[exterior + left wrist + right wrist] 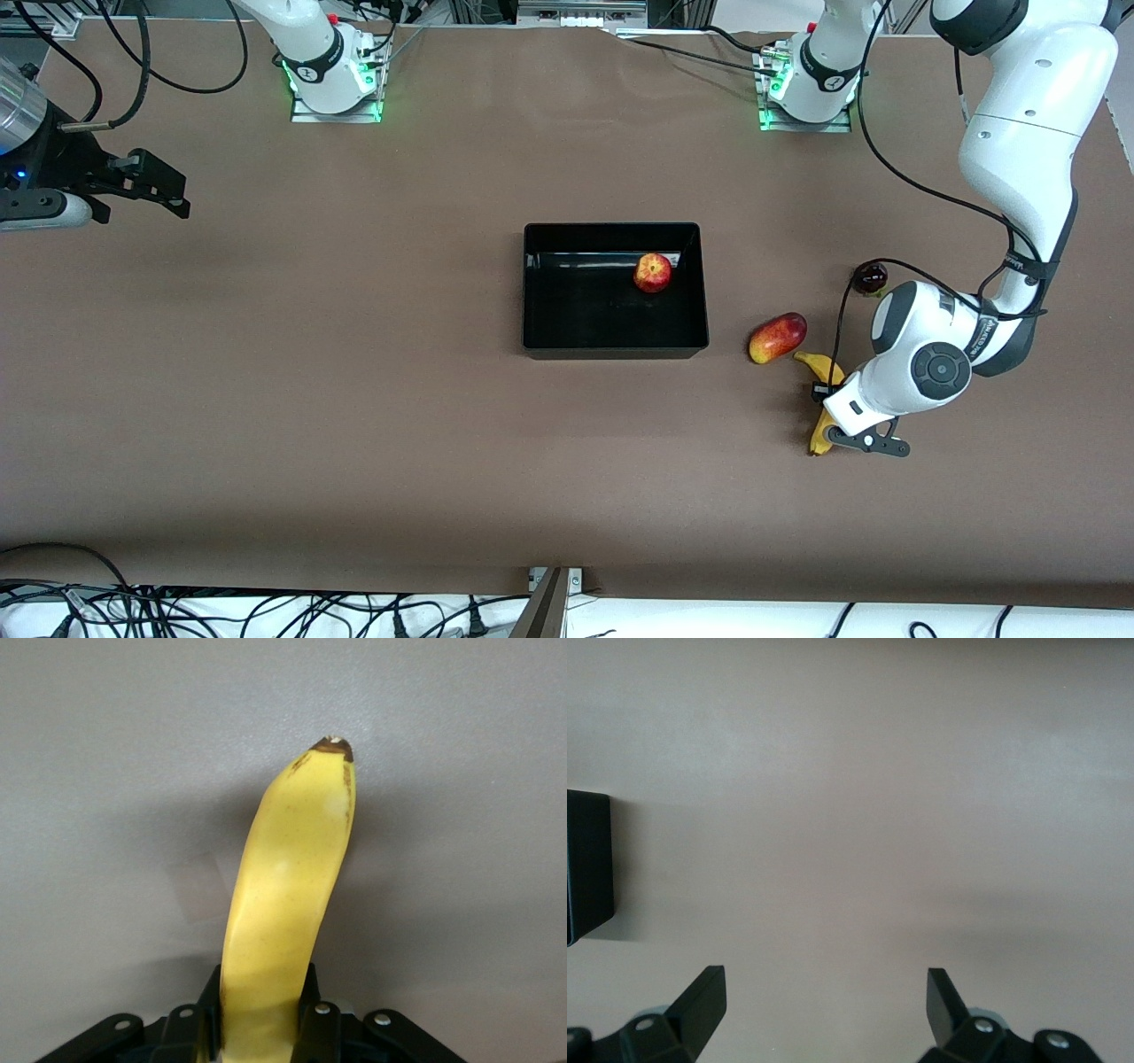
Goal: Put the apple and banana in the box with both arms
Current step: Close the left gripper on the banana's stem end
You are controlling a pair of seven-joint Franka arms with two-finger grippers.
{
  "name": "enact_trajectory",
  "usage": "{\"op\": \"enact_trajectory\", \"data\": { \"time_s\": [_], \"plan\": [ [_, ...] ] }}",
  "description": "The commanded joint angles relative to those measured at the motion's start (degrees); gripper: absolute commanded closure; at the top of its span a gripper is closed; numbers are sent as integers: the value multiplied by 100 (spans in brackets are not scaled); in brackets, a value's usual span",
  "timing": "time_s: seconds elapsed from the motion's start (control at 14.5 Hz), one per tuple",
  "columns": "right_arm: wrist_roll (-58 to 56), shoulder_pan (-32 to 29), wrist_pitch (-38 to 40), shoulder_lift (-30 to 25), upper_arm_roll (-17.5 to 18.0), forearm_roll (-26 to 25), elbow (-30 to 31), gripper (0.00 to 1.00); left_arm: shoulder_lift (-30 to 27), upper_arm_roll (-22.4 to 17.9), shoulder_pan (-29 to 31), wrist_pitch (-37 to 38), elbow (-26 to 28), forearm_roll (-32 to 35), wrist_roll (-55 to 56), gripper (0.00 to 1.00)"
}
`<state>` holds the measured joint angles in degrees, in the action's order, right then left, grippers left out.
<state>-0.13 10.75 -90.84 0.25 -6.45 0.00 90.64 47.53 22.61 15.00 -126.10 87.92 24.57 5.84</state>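
Note:
The mottled red apple lies inside the black box, in the corner toward the left arm's base. The yellow banana lies on the table toward the left arm's end, nearer the front camera than the box. My left gripper is down on it, both fingers pressed against the sides of the banana, whose dark tip points away from the hand. In the front view the white wrist hides the middle of the fruit. My right gripper waits open and empty over the right arm's end of the table, its fingers spread wide.
An oblong red-and-yellow fruit lies between the box and the banana, close to the banana's stem end. A dark round fruit sits farther from the front camera, beside the left arm's wrist. A corner of the box shows in the right wrist view.

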Motion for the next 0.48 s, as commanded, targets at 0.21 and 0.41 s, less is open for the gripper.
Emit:
{"op": "enact_trajectory", "data": {
  "time_s": [0.21,0.41],
  "plan": [
    [4,-29,75,27,30,-9,-117,0,-305,400,-277,2490,-1468,-127,-523,98],
    [-5,-29,75,27,39,-9,-117,0,-323,1119,-664,3371,-1752,-294,-427,98]
  ]
}}
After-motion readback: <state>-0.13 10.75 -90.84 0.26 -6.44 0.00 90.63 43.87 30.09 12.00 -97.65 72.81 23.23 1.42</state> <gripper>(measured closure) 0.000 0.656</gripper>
